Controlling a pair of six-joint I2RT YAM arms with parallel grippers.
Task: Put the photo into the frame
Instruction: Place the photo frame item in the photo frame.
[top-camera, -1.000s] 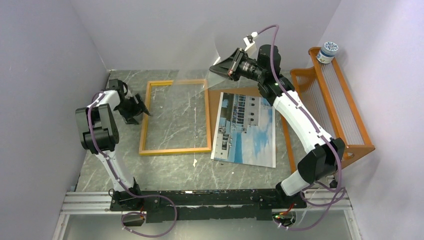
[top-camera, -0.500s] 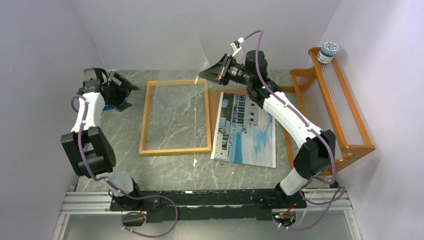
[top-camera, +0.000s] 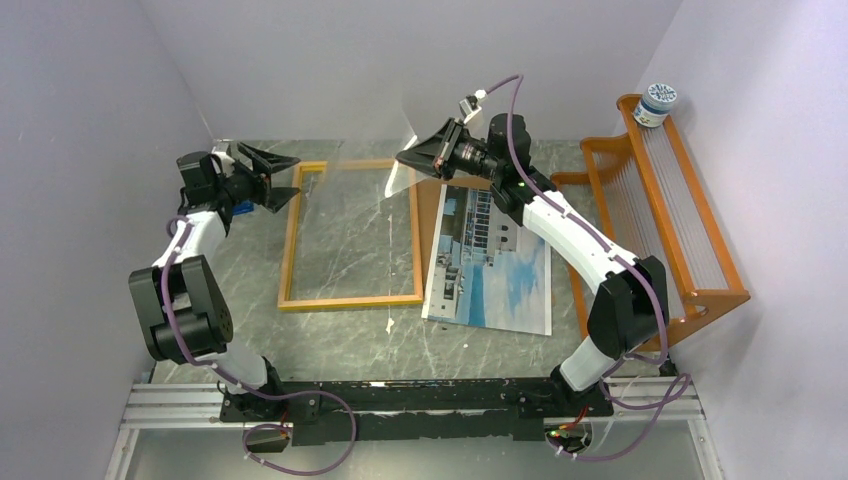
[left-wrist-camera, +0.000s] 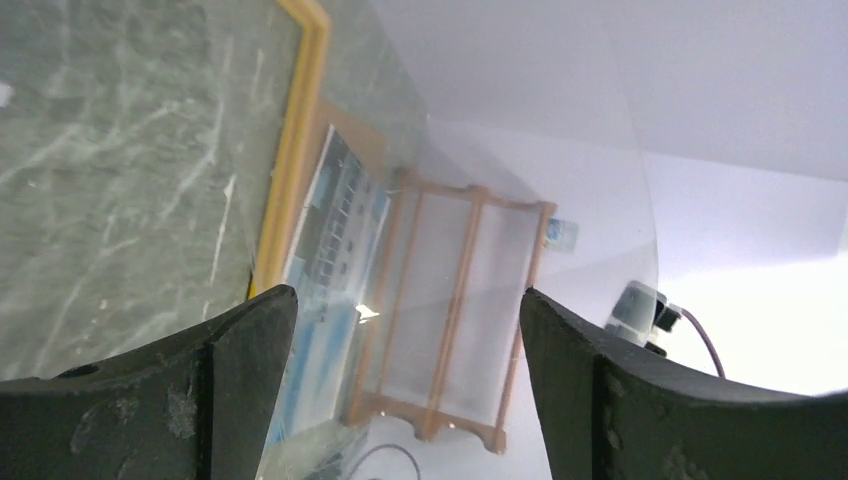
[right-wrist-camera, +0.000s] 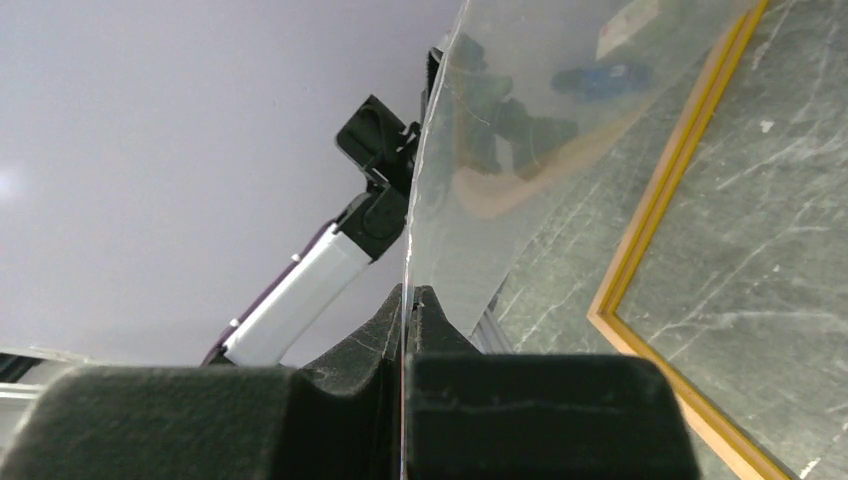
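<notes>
The frame (top-camera: 290, 240), a thin yellow-orange border, lies flat on the marble table. The photo (top-camera: 495, 265) of a white building and blue sky lies face up to its right, on a brown backing panel (top-camera: 431, 205). My right gripper (top-camera: 408, 160) is shut on the edge of a clear pane (right-wrist-camera: 520, 150), holding it tilted above the frame's far right corner. My left gripper (top-camera: 280, 170) stands open at the frame's far left corner and faces the pane (left-wrist-camera: 500, 200). Nothing is gripped between its fingers (left-wrist-camera: 240, 350). Through the pane I see the photo (left-wrist-camera: 330, 230).
An orange slatted rack (top-camera: 680, 220) stands along the right wall, with a small jar (top-camera: 657, 103) on its far end. Pale grey walls close in on the left, back and right. A white scrap (top-camera: 389, 325) lies in front of the frame.
My left arm swung from the frame's left side out to the back left, then turned its gripper right toward the frame's far corner, jaws wider. My right gripper carried the pane leftward.
</notes>
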